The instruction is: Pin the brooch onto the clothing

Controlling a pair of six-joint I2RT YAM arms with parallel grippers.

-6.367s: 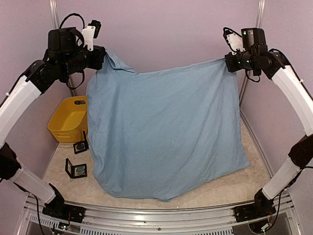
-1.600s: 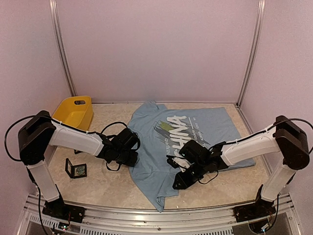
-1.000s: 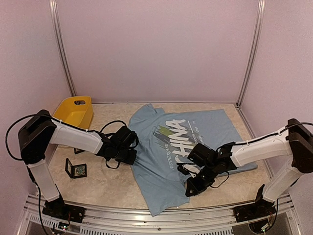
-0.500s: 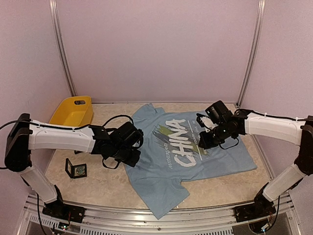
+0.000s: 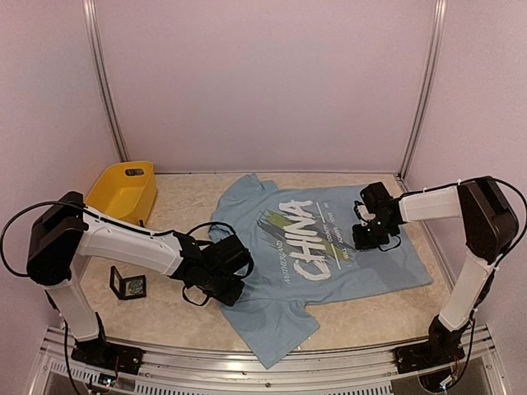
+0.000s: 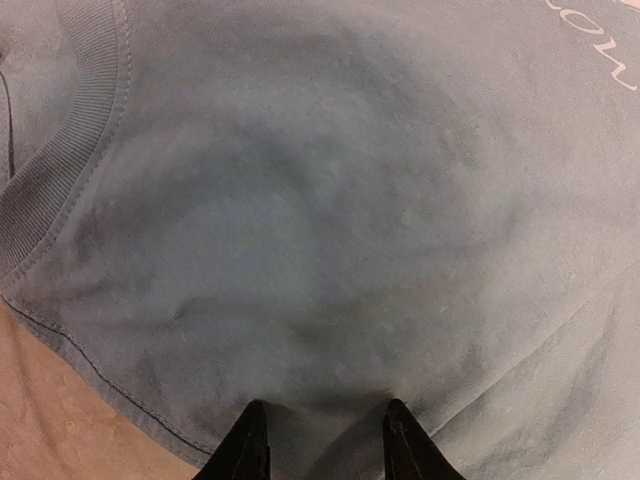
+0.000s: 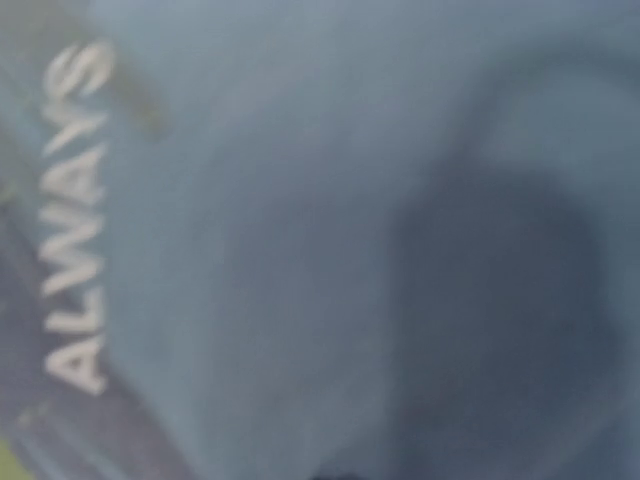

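Note:
The clothing (image 5: 362,267), a light blue T-shirt, lies flat on the table with its white "CHINA" print up. My left gripper (image 5: 235,284) rests low on its near-left part. In the left wrist view its black fingers (image 6: 250,440) stand apart over plain blue cloth (image 6: 320,200), open, with nothing pinched. My right gripper (image 5: 365,240) presses down on the shirt's right part, beside the small lettering. The right wrist view is a blur of blue cloth (image 7: 300,250) and the word "ALWAYS" (image 7: 75,215); its fingers barely show. A small open black case (image 5: 129,285) with a greenish piece inside, possibly the brooch, stands left of the shirt.
A yellow bin (image 5: 123,191) sits at the back left by the wall. The shirt's ribbed collar (image 6: 90,120) and a strip of bare tan tabletop (image 6: 40,400) show at the left of the left wrist view. Metal frame posts stand at both back corners.
The shirt, earlier held up spread between both arms, now lies flat. The right gripper swung from the near hem to the far right side. The left gripper slid nearer along the left edge.

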